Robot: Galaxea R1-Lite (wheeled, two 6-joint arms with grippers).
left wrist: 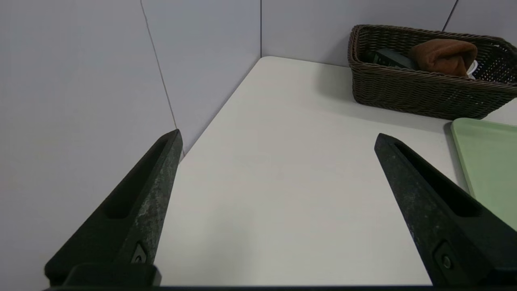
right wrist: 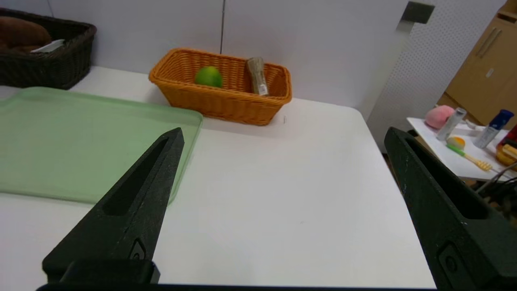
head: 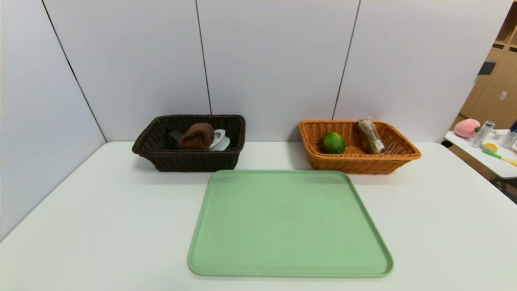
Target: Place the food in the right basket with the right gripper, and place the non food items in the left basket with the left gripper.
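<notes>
Two baskets sit at the back of the white worktop with a tray between and in front of them. Far left, the left hand hangs above bare worktop near the wall corner, fingers spread wide, holding nothing; it looks parked, out of the head view. Next, the dark brown woven basket, rectangular with sloped walls, holds the non-food: a soft brown cloth bunched up, a white glossy cup or dish tucked beside it, and a dark flat thing I can't identify. They are piled loosely, which fits being dropped in rather than arranged. In the middle, the pale green tray, smooth matte plastic with rounded corners and a low rim, carries nothing, so sorting looks finished. To its right, the orange woven basket, same shape, holds the food: a round green fruit, smooth-skinned, resting on the bottom, and a long clear-wrapped snack pack leaning against the back wall. Far right, the right hand hovers over the worktop's right side, also wide open and empty, likely idle. A side table with bottles and a pink toy stands well apart.
</notes>
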